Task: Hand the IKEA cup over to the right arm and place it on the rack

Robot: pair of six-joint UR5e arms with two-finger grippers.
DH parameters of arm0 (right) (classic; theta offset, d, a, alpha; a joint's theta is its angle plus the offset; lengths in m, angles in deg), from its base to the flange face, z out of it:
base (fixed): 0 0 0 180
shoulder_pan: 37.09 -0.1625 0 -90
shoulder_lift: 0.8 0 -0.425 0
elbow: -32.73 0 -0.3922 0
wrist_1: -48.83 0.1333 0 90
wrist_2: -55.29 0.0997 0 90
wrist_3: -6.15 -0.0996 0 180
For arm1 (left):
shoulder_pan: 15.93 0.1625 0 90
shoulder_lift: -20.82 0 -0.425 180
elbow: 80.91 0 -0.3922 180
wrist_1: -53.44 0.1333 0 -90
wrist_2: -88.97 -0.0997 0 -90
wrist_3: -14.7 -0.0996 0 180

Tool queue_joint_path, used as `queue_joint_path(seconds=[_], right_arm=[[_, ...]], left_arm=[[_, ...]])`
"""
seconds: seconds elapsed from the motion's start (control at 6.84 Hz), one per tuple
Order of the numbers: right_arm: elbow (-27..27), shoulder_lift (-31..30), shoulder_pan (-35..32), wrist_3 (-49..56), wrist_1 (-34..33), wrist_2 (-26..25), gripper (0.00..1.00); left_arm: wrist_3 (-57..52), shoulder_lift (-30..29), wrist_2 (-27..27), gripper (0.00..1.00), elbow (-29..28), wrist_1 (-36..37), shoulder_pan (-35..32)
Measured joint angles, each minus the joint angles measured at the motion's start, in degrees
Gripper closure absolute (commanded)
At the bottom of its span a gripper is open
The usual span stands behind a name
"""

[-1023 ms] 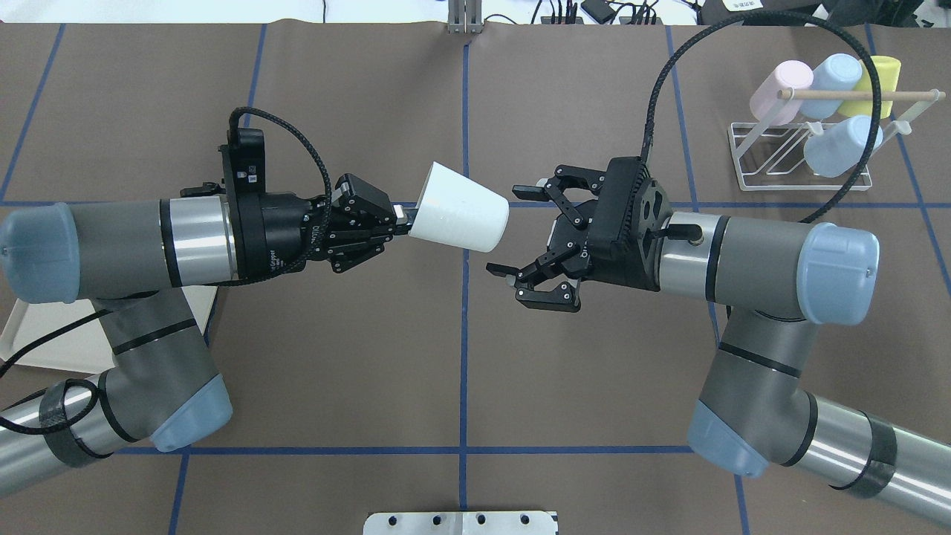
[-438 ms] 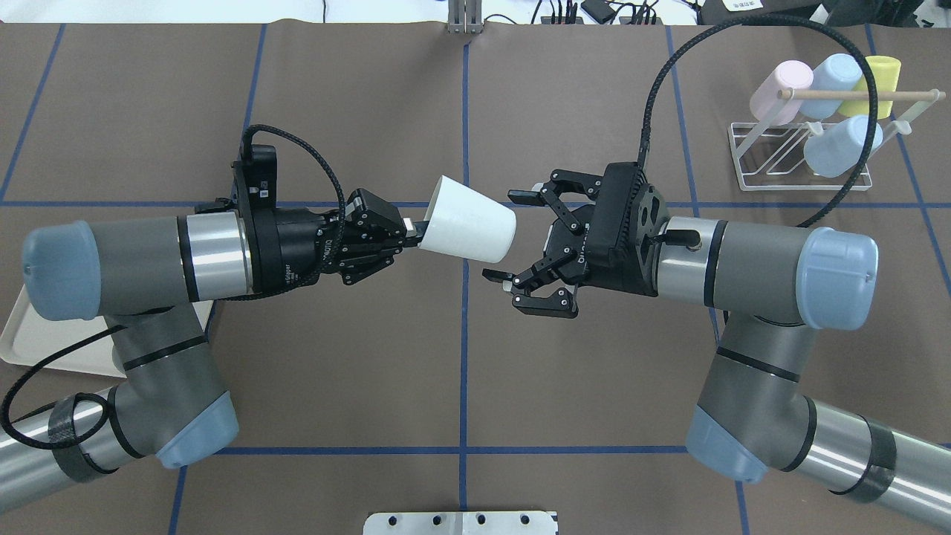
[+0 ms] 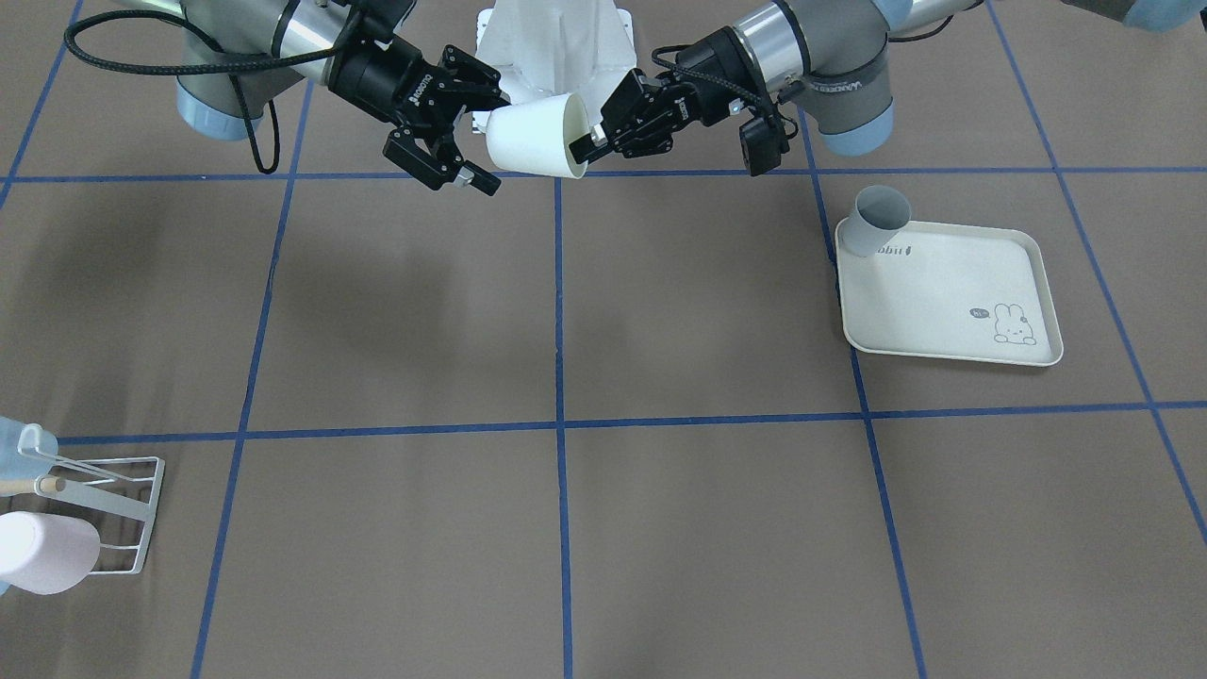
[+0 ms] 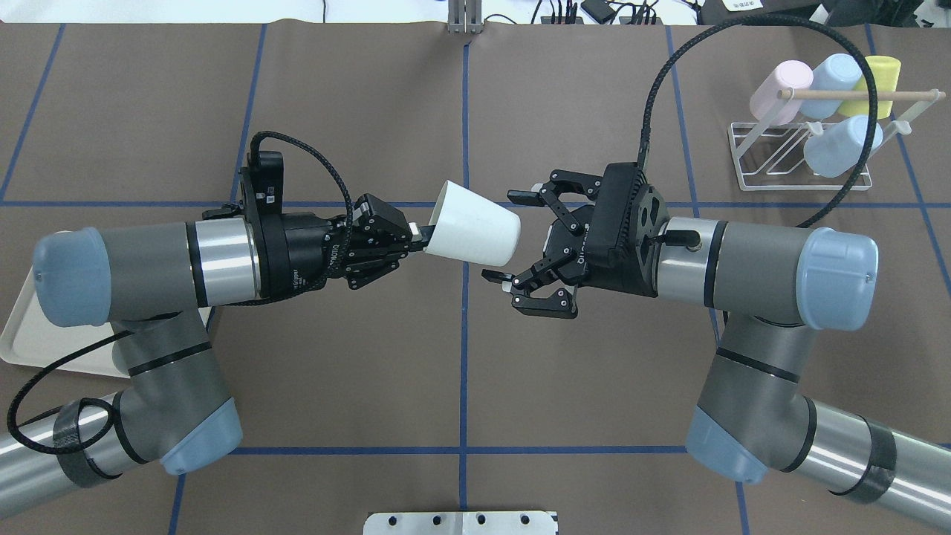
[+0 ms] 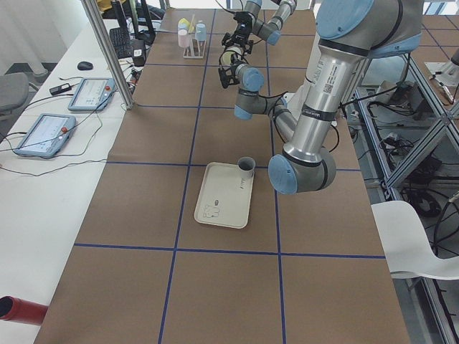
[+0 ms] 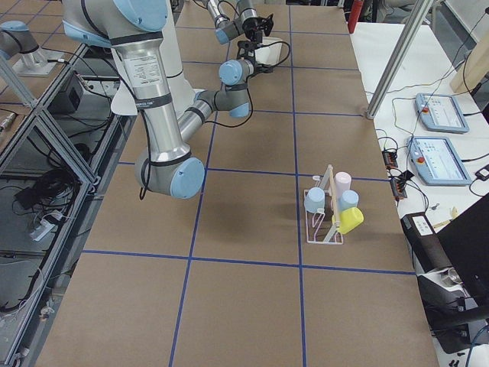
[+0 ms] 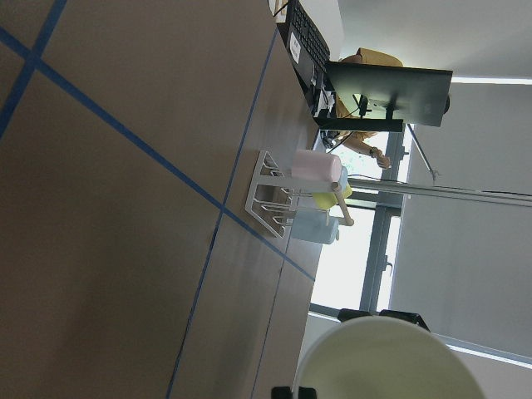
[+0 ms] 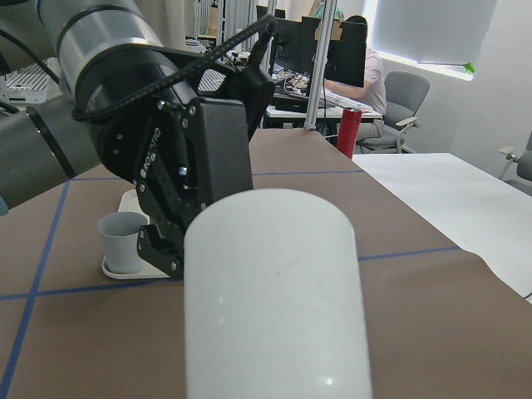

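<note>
Start nearest you, at the lower left edge of the overhead view: the cream tray (image 4: 21, 343) pokes out from under the left arm. In the front-facing view a grey cup (image 3: 875, 220) stands upright on the tray's upper left corner, mouth open, nothing showing inside; the rest of the tray is bare but for its rabbit print.

Move up to the middle of the overhead frame. The white cup (image 4: 473, 232) lies on its side in the air above the brown table (image 4: 461, 371), across the centre blue line. The left gripper (image 4: 417, 236) is clamped on its rim, with the mouth turned toward that gripper. The closed end points at the right gripper (image 4: 509, 238), whose fingers are spread wide, one above and one below the cup's base — whether they touch it you cannot tell. The right arm (image 4: 765, 260) comes in from the right, its black cable (image 4: 669, 59) arching overhead.

Farthest off, upper right, sits the white wire rack (image 4: 787, 184) with its wooden peg (image 4: 854, 95). It holds four tilted cups — a pink cup (image 4: 780, 89), a yellow cup (image 4: 883, 78) and two light-blue cups (image 4: 836, 78).
</note>
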Motion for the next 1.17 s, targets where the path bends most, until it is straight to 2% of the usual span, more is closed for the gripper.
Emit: queue_joint_path(seconds=[0.15,0.73,0.88,1.02,1.17], right_arm=[[0.00,0.00,0.04,-0.02,-0.01,0.00,0.23],[0.00,0.03,0.07,-0.03,0.01,0.00,0.23],[0.00,0.06,0.07,-0.01,0.03,0.00,0.33],[0.00,0.08,0.07,0.00,0.04,-0.02,0.64],[0.01,0.06,0.04,0.00,0.02,-0.07,0.81]], left_arm=[[0.00,-0.01,-0.04,1.00,-0.12,0.02,0.05],[-0.09,-0.47,-0.35,1.00,-0.87,0.10,0.17],[-0.09,-0.67,-0.63,1.00,-1.15,0.11,0.22],[-0.09,-0.82,-0.78,1.00,-1.35,0.11,0.25],[-0.09,-0.84,-0.81,0.99,-1.42,0.11,0.24]])
